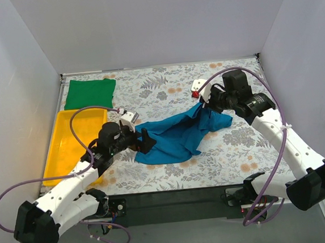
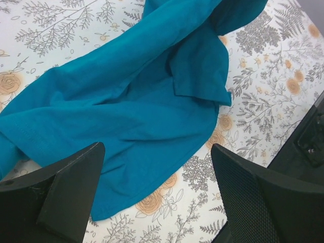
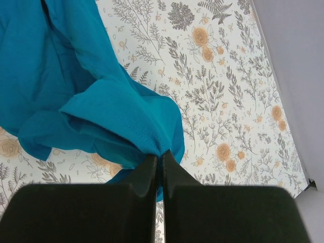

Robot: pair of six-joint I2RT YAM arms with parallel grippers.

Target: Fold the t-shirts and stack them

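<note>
Midway: right claw (image 3: 159, 161) clenched on teal shirt (image 1: 175, 137) corner; cloth's long axis runs diagonally across desk (image 1: 165, 87) to left claw (image 2: 157, 148), released, over near-left end. Green shirt (image 1: 90, 93) folded, far left.

Cut off: teal shirt (image 2: 126, 111) runs past the left wrist view's top and left edges. Its hem vanishes between the pressed-together fingers of the right gripper (image 3: 159, 158). From above, those fingertips sit hidden behind the wrist housing at the shirt's far-right end. Small red bit (image 1: 195, 94) just beyond the shirt: part of the right gripper's mount. Yellow tray (image 1: 66, 130), left of the shirt: near corner covered by the left arm (image 1: 77, 188).
</note>
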